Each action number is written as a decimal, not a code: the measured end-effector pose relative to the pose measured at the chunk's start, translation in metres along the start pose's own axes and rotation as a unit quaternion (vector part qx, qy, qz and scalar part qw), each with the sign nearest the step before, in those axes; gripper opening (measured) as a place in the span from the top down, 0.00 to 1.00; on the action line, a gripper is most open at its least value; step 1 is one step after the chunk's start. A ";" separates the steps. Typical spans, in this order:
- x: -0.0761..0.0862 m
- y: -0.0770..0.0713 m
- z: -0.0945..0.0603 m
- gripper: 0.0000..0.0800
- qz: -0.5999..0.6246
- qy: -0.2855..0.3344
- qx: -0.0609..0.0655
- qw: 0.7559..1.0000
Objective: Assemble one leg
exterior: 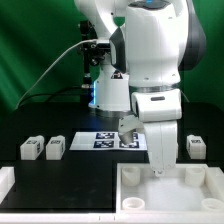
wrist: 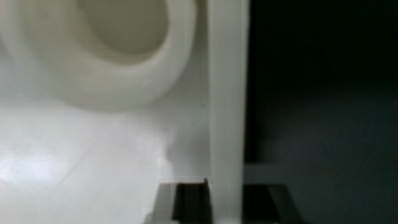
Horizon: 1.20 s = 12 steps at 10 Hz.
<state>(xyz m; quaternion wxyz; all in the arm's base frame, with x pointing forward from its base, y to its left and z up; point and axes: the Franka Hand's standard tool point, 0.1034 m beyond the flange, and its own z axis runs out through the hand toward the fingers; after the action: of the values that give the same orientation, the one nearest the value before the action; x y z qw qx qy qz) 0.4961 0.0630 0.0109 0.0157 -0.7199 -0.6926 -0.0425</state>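
My gripper (exterior: 157,169) reaches straight down onto the back rim of the large white tray-like square piece (exterior: 170,200). In the wrist view the rim (wrist: 228,100) runs as a thin white strip between my two dark fingers (wrist: 185,205), and both press against it. A round socket (wrist: 121,40) of the piece shows beside the rim. Two legs (exterior: 30,148) (exterior: 55,147), small white tagged blocks, lie on the black table at the exterior view's left. A third leg (exterior: 195,147) lies at the right. None is held.
The marker board (exterior: 103,140) lies flat behind the square piece, partly hidden by the arm. A white edge (exterior: 6,180) sits at the exterior view's lower left. A green curtain backs the scene.
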 end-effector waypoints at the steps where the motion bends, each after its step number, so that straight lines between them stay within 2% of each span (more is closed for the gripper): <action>1: 0.000 0.000 0.000 0.93 0.000 0.000 0.000 1.000; 2: -0.001 0.000 0.000 0.64 0.001 0.000 0.000 1.000; 3: -0.001 0.000 0.000 0.64 0.001 0.000 0.001 1.000; 4: -0.001 0.000 0.001 0.39 0.001 0.000 0.001 1.000; 5: -0.001 0.000 0.001 0.25 0.001 0.000 0.001 1.000; 6: -0.001 0.000 0.001 0.25 0.001 0.000 0.001 1.000; 7: -0.001 0.000 0.001 0.20 0.001 0.000 0.001 1.000; 8: -0.001 0.000 0.001 0.19 0.001 0.000 0.001 1.000; 12: -0.001 0.000 0.001 0.19 0.001 0.000 0.001 1.000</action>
<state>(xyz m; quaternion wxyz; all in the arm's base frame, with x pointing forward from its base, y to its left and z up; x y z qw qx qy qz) 0.4958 0.0618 0.0101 0.0162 -0.7209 -0.6916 -0.0420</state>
